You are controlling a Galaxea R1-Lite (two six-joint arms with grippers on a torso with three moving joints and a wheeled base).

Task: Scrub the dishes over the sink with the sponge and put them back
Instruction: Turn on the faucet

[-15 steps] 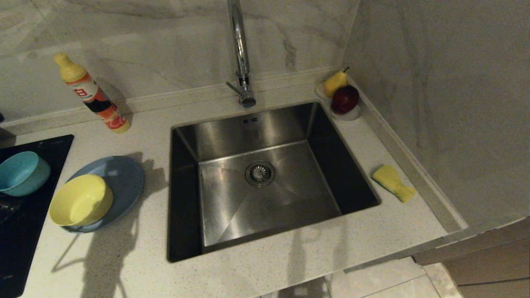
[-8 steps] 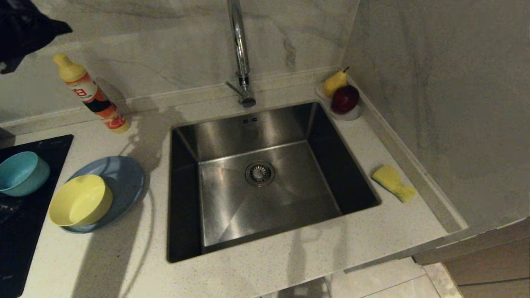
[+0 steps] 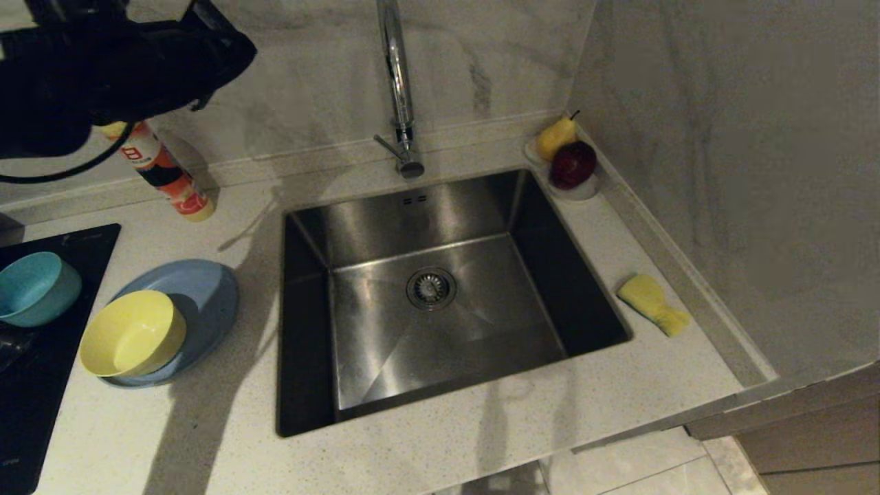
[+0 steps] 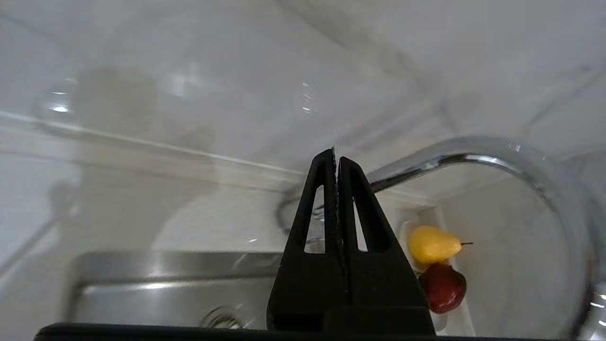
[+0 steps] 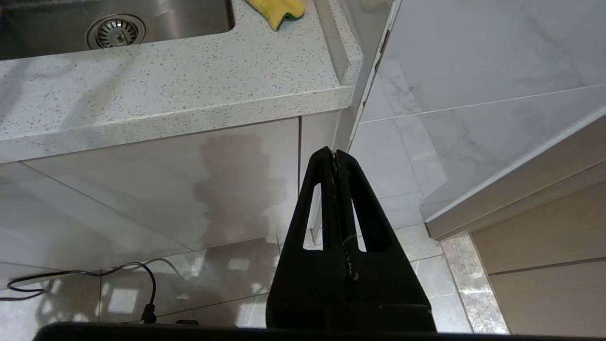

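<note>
Overhead, left hand (image 4: pixel 336 158) shut, empty — speckled counter (image 3: pixel 481 426), marble wall (image 3: pixel 722 172); right hand (image 5: pixel 335 154) shut.

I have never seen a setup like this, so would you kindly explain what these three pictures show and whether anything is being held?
It is a two-armed robot at a kitchen counter. The head camera looks down on the sink. Left of it a yellow bowl sits on a light-blue plate, with a teal bowl on the dark hob; the sponge lies to the right. The other two pictures come from wrist cameras. The left tool is raised near the tap, shut and empty. The right tool hangs below the counter edge, shut and empty.
</note>
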